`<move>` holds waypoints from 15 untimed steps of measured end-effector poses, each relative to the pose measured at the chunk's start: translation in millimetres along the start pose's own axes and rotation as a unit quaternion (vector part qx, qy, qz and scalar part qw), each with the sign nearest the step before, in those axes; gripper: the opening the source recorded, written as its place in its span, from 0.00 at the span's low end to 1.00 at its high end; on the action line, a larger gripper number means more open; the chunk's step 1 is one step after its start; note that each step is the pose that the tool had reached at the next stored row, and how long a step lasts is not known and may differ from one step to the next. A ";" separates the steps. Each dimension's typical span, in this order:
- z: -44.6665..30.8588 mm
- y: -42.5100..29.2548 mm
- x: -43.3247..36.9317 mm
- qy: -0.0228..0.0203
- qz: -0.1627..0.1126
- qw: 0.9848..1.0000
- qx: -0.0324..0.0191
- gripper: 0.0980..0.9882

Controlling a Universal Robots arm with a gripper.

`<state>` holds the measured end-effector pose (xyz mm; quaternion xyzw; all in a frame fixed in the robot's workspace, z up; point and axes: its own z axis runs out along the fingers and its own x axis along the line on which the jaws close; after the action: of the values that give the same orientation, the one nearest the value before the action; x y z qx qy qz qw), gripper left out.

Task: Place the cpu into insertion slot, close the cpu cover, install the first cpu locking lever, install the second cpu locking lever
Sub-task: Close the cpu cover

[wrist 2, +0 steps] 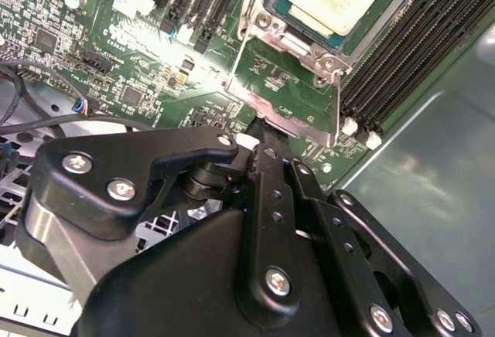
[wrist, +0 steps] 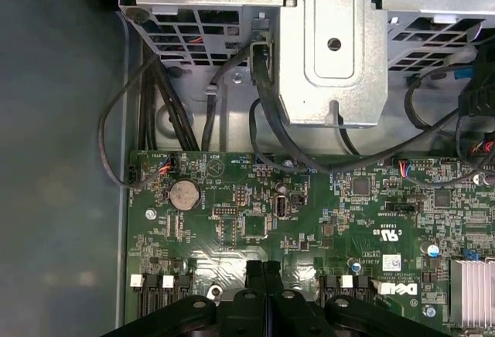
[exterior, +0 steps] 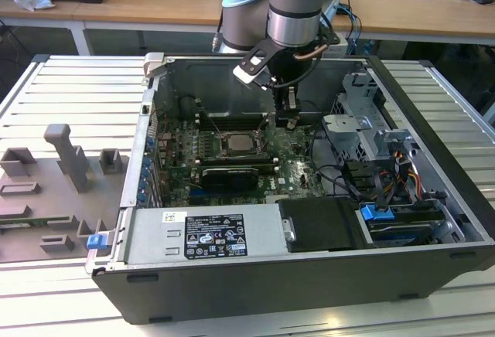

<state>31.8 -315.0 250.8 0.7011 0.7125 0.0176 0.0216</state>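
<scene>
Fixture blocks [exterior: 66,167] in grey occupy the slatted table [exterior: 46,298] at the exterior view's left, at nine o'clock from the open computer case [exterior: 232,294]. Inside the case, the cpu [exterior: 236,144] lies seated in the insertion slot [wrist 2: 271,16], pale face up, near the middle of the green board [exterior: 298,171]. A silver power supply [exterior: 201,233] sits at six o'clock from it.

The cpu cover [wrist 2: 298,124] is not closed. In the second wrist view it stands open, clear of the chip, with green board showing through its window.

The gripper [exterior: 288,120] hangs from the arm [exterior: 298,5] at about two o'clock from the cpu, just beside the slot. In the first wrist view its fingers [wrist: 255,275] are drawn together with no gap between them. In the second wrist view the tips meet the cover's free edge; whether that edge is nipped between them cannot be told.

A drive cage [exterior: 363,124] stands at three o'clock from the gripper, toward the case wall at the exterior view's right.
</scene>
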 end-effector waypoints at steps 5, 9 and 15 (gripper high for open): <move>-0.1 -1.7 0.0 0.000 0.000 1.000 0.000 0.01; -0.1 -2.4 0.0 0.000 0.000 1.000 0.000 0.01; -0.2 -3.4 0.1 0.000 0.000 1.000 0.000 0.01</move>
<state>28.4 -315.0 250.8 0.7011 0.7125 0.0176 0.0216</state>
